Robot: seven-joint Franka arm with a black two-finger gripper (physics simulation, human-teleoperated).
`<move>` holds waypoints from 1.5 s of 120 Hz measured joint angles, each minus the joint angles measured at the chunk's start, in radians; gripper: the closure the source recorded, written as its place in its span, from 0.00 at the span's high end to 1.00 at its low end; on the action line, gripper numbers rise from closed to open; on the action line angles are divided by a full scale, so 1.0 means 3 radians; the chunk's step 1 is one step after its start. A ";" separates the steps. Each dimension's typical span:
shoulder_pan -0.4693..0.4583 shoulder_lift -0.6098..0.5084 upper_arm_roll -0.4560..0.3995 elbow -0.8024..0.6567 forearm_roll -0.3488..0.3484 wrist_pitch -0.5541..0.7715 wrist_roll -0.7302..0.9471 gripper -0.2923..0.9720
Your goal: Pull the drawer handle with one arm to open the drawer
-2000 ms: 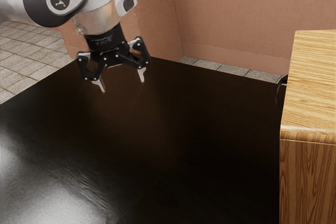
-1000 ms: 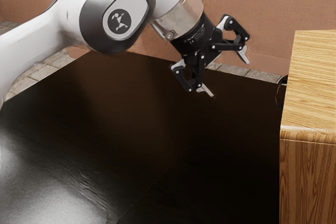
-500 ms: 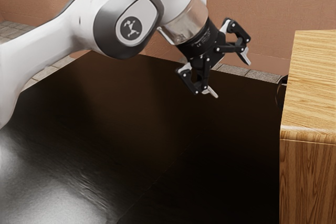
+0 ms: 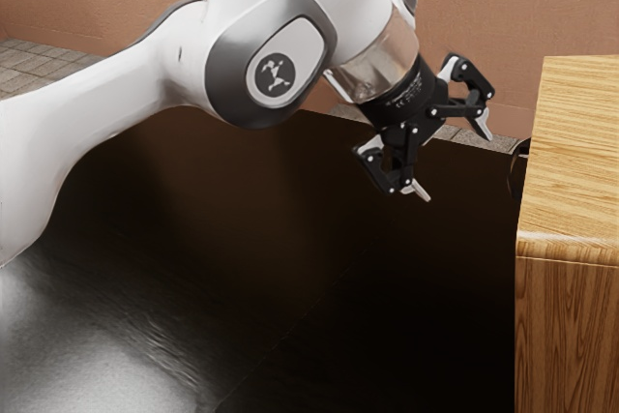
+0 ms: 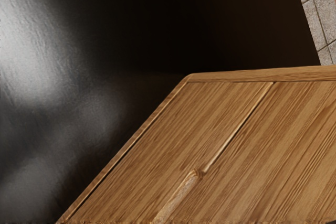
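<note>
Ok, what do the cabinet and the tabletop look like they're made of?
The cabinet looks like light varnished wood: streaky grain runs across its top and front, and its drawer handle is dark. The tabletop is near-black and glossy, with soft light reflections; the material itself is unclear.

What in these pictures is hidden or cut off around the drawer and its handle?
- Wooden cabinet: exterior view, cut by the right and lower edges; its front is turned from the camera.
- Wooden edge in the drawer front: wrist view, lower edge cuts it off.
- Dark curved drawer handle by the cabinet's far corner: exterior view, partly behind the cabinet.
- Drawer open or shut: the wrist view shows it shut.
</note>
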 joint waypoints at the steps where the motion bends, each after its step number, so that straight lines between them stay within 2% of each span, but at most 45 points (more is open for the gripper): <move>1: -0.0007 0.0003 0.0001 0.0000 0.0002 0.0000 -0.0001 0.77; 46: -0.0189 0.0089 0.0008 -0.0001 0.0072 0.0008 -0.0046 0.77; 104: -0.0198 0.0134 0.0005 -0.0014 0.0107 0.0011 -0.0078 0.77; 116: -0.0191 0.0083 0.0006 -0.0159 0.0136 0.0012 -0.0085 0.77; 122: -0.0199 -0.0055 0.0038 -0.0381 0.0150 0.0001 -0.0095 0.77; 129: -0.0160 -0.0413 0.0128 -0.0767 0.0197 -0.0061 -0.0119 0.76; 130: 0.0096 -0.0488 -0.0098 -0.0828 0.0208 -0.0081 -0.0124 0.76; 138: 0.0101 -0.1197 0.0012 -0.1250 0.0312 -0.0355 -0.0178 0.76; 146: 0.0152 -0.2100 0.0065 -0.1374 0.0452 -0.0903 -0.0250 0.76; 153: 0.0210 -0.2530 0.0061 -0.0737 0.0655 -0.1392 -0.0308 0.76; 159: 0.0234 -0.2666 0.0057 0.0072 0.0807 -0.1720 -0.0347 0.76; 164: 0.0247 -0.2720 0.0056 0.0517 0.0898 -0.1938 -0.0372 0.76; 172: 0.0254 -0.2682 0.0060 0.0781 0.0992 -0.2205 -0.0408 0.76; 180: 0.0290 -0.2257 0.0112 0.0820 0.1071 -0.2391 -0.0442 0.76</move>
